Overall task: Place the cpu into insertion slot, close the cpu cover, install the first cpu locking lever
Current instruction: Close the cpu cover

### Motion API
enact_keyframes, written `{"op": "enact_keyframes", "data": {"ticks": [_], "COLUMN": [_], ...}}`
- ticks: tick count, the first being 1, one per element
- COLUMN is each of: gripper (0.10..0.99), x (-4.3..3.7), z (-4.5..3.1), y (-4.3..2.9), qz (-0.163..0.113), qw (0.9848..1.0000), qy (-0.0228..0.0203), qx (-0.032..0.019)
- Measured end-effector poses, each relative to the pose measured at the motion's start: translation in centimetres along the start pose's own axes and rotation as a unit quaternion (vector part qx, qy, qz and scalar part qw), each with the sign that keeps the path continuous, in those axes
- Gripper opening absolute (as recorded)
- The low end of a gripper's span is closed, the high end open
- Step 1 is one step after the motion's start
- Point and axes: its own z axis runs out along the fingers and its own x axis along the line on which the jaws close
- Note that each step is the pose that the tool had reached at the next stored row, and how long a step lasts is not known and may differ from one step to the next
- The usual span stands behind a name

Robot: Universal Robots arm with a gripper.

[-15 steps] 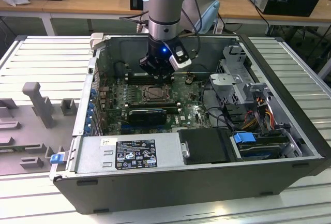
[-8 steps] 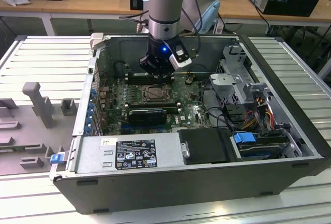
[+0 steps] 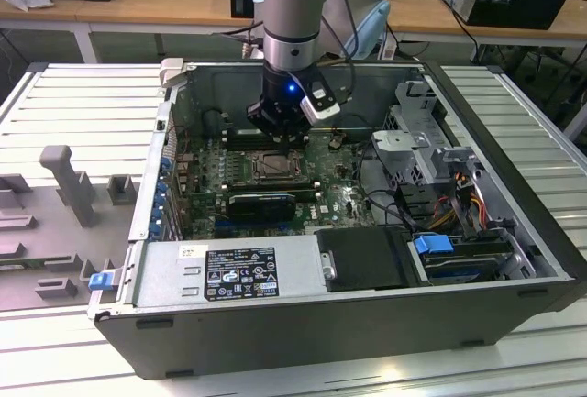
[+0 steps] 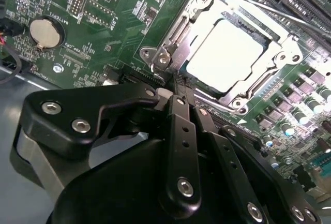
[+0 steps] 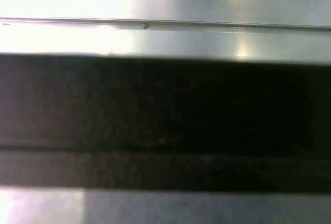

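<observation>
— How many chips do you see?

— One cpu [image 4: 227, 53]. It is a flat, shiny, pale metal square in the upper right of the second wrist view. It lies in the insertion slot [image 4: 257, 95], and one cpu cover [image 4: 194, 19], a thin silvery metal frame with a big hole, is down flat around it.

— And the tool?

— One black tool [image 4: 178, 87]. Its fingers [image 4: 182, 125] are pressed narrow together and hold nothing. The tip is just beside the lower left corner of the cover. In the exterior view the tool [image 3: 280, 136] hangs over the slot [image 3: 271, 167], in the upper middle.

— What else?

— One green motherboard [image 4: 108, 22], bumpy with tiny parts, and one round silver coin battery [image 4: 45, 31] at the upper left. One grey metal computer case [image 3: 385, 310] lies open on the ribbed tabletop [image 3: 83, 94].
</observation>
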Motion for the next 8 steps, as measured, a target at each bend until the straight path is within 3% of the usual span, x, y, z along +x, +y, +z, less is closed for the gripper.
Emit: {"op": "enact_keyframes", "data": {"ticks": [2,5,6,8], "gripper": [0.106,0.106,0.106,0.106], "x": [0.00,0.01,0.01,0.00], "z": [0.06,0.15,0.20,0.30], "y": [0.00,0.06,0.08,0.09], "qz": [0.000,-0.001,-0.001,-0.002], "qw": [1.0000,1.0000,1.0000,1.0000], "qy": [0.0002,0.0002,0.0002,-0.0003], "qx": [0.0040,0.0031,0.0007,-0.0092]}}
